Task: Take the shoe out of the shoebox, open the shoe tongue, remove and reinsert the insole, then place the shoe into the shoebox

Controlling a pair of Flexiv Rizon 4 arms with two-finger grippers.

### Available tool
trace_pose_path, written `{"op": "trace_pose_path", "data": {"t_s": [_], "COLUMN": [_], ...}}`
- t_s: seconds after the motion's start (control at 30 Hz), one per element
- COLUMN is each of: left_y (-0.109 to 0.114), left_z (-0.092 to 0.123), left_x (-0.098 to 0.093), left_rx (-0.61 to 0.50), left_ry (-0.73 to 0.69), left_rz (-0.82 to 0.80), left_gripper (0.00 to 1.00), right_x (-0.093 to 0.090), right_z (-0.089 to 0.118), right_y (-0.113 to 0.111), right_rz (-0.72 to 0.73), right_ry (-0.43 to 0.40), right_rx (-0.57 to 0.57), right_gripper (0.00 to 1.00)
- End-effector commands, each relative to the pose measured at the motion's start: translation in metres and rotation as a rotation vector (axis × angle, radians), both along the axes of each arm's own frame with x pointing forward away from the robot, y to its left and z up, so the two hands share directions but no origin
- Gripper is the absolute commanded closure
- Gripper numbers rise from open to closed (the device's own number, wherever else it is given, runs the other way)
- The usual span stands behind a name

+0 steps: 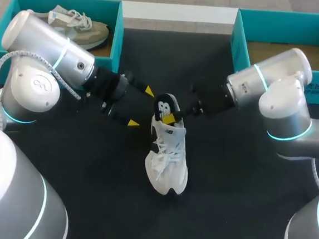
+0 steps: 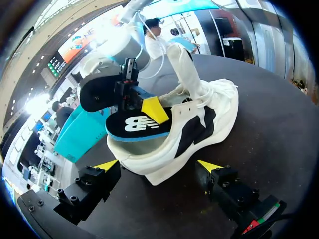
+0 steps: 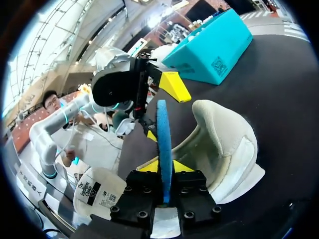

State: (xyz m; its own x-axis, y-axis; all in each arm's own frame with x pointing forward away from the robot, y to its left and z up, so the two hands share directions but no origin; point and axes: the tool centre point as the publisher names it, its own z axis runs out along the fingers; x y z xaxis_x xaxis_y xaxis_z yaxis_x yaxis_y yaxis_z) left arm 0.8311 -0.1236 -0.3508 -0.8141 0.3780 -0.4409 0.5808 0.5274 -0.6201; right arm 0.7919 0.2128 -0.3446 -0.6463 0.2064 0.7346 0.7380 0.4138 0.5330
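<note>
White with black panels, the shoe [image 1: 167,159] sits mid-way across the dark tabletop [image 1: 226,187], its blue-edged insole [image 1: 165,107] standing half out of the heel, pinched between the fingers of my right gripper [image 1: 173,119], while my left gripper [image 1: 141,107] hangs spread wide just beside that heel.

Robot test bench set up for handling shoes.
Two white and grey robot arms with glowing cyan rings at the joints, the left arm [image 1: 43,48] and the right arm [image 1: 280,85], reach in over a black table [image 1: 225,203]. A teal box stands open at each far corner. The left shoebox [image 1: 119,32] holds a tan shoe [image 1: 78,26]. The right shoebox [image 1: 239,37] shows a brown floor. A white shoe [image 1: 167,154] lies between the arms.
</note>
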Motion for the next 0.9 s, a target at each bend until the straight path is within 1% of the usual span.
{"op": "trace_pose_path", "data": {"t_s": [0.03, 0.17, 0.27, 0.33, 0.37, 0.43, 0.5, 0.57, 0.8, 0.9], "left_y": [0.000, 0.000, 0.000, 0.000, 0.000, 0.000, 0.000, 0.000, 0.000, 0.000], "left_z": [0.000, 0.000, 0.000, 0.000, 0.000, 0.000, 0.000, 0.000, 0.000, 0.000], "left_x": [-0.001, -0.001, -0.001, -0.001, -0.001, -0.001, -0.001, -0.001, -0.001, -0.001], "left_rx": [0.005, 0.005, 0.005, 0.005, 0.005, 0.005, 0.005, 0.005, 0.005, 0.005], "left_ry": [0.000, 0.000, 0.000, 0.000, 0.000, 0.000, 0.000, 0.000, 0.000, 0.000], "left_rz": [0.001, 0.001, 0.001, 0.001, 0.001, 0.001, 0.001, 0.001, 0.001, 0.001], "left_gripper": [0.00, 0.00, 0.00, 0.00, 0.00, 0.00, 0.00, 0.00, 0.00, 0.00], "right_x": [0.000, 0.004, 0.008, 0.011, 0.013, 0.018, 0.020, 0.019, 0.001, -0.004], "right_z": [0.008, 0.013, 0.014, 0.012, 0.010, 0.007, 0.005, 0.003, -0.008, -0.011], "right_y": [-0.002, -0.004, -0.007, -0.008, -0.009, -0.007, -0.004, -0.002, -0.004, -0.004], "right_rz": [-0.009, -0.012, -0.021, -0.024, -0.025, -0.024, -0.013, 0.002, 0.003, 0.002], "right_ry": [-0.015, -0.033, -0.041, -0.042, -0.043, -0.042, -0.042, -0.033, 0.018, 0.029], "right_rx": [-0.010, -0.012, -0.009, -0.002, 0.001, 0.008, 0.010, 0.002, -0.007, -0.007], "right_gripper": [0.79, 0.78, 0.81, 0.84, 0.88, 1.00, 1.00, 1.00, 1.00, 1.00]}}
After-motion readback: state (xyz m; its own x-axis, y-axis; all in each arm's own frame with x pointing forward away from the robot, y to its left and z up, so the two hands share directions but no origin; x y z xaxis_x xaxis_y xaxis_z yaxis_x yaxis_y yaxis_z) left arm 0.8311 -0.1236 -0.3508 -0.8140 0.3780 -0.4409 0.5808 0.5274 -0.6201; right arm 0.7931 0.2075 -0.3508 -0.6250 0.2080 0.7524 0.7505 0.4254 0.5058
